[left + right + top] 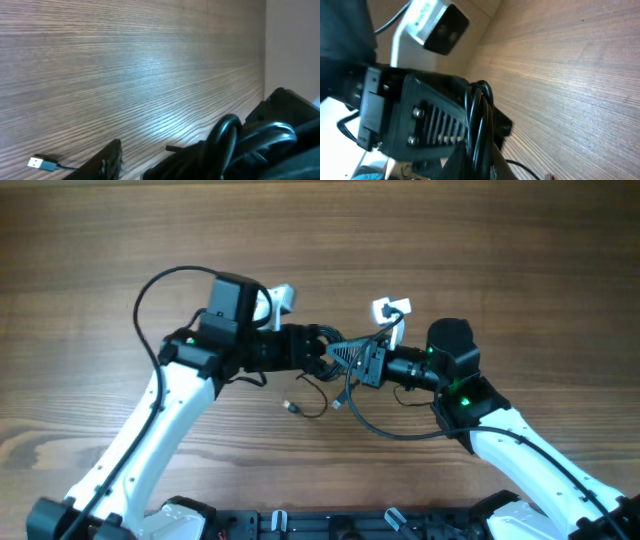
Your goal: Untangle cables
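Observation:
The cables (345,395) are thin black cords hanging in loose loops between my two grippers at the table's middle. Two small plug ends (291,407) lie on the wood below them. My right gripper (358,363) is shut on a bundle of cable strands (479,131), which run up between its fingers (475,165). My left gripper (325,352) faces it, almost touching. In the left wrist view its fingers (142,159) stand slightly apart with bare wood between them. A cable loop (227,137) curves just right of them. A blue plug (36,163) lies at lower left.
A white camera mount sits on each wrist (283,297) (390,309). A thicker black arm wire arcs over the left arm (150,290). Another loop (400,434) trails by the right arm. The wooden table (520,260) extends all round.

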`<act>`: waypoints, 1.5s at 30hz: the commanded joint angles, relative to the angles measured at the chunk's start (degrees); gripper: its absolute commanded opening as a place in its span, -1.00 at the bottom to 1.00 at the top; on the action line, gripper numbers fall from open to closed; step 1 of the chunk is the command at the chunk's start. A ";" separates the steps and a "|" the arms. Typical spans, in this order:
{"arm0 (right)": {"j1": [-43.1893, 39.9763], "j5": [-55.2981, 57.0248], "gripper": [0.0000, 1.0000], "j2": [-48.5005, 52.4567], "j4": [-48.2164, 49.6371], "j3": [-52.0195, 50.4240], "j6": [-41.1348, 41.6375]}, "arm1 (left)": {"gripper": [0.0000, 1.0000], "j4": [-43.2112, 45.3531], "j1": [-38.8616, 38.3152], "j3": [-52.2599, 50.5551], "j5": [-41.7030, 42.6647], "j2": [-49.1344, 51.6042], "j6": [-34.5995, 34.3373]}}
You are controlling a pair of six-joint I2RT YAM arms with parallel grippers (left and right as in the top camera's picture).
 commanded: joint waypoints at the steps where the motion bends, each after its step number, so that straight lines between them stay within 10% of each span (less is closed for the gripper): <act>1: 0.52 -1.11 -0.91 -0.28 0.70 0.35 0.26 | -0.09 2.21 -0.17 0.33 -1.40 0.70 -0.24; 3: 0.50 -1.62 -0.91 -0.28 0.44 0.35 0.13 | -0.92 2.60 -0.13 0.33 -1.55 0.68 3.41; 5: 0.50 -1.55 -0.84 -0.28 -0.85 0.33 -3.26 | -0.92 2.58 1.36 0.33 -4.44 0.68 5.09; 9: -1.14 -1.84 0.99 -0.28 -2.82 0.33 -7.08 | -0.92 2.80 7.41 0.33 -7.52 0.68 -2.49; 14: 3.34 -1.57 1.00 -0.28 -6.05 0.28 -13.92 | -0.92 4.48 10.82 0.33 -17.25 0.68 -38.25; 20: 18.71 37.77 0.99 3.19 -7.34 0.28 -23.56 | -0.92 3.91 8.07 0.33 -13.46 0.68 -55.84; 33: 20.57 40.79 0.65 23.15 15.26 0.31 -26.86 | -0.92 3.67 5.44 0.33 0.37 0.68 -63.95; 34: 20.57 41.99 0.48 23.17 15.32 0.31 -26.86 | -0.92 3.69 5.46 0.33 0.61 0.68 -63.98; 35: 20.57 42.27 -0.40 23.15 15.34 0.31 -26.99 | -0.92 3.87 5.53 0.33 0.57 0.68 -63.95; 36: 20.57 41.18 -0.83 23.10 15.26 0.31 -26.99 | -0.92 4.09 5.64 0.33 -0.02 0.68 -63.91; 45: 19.30 23.63 -0.91 -6.08 -8.22 0.31 -20.63 | -0.92 4.02 5.92 0.33 -29.00 0.68 -34.32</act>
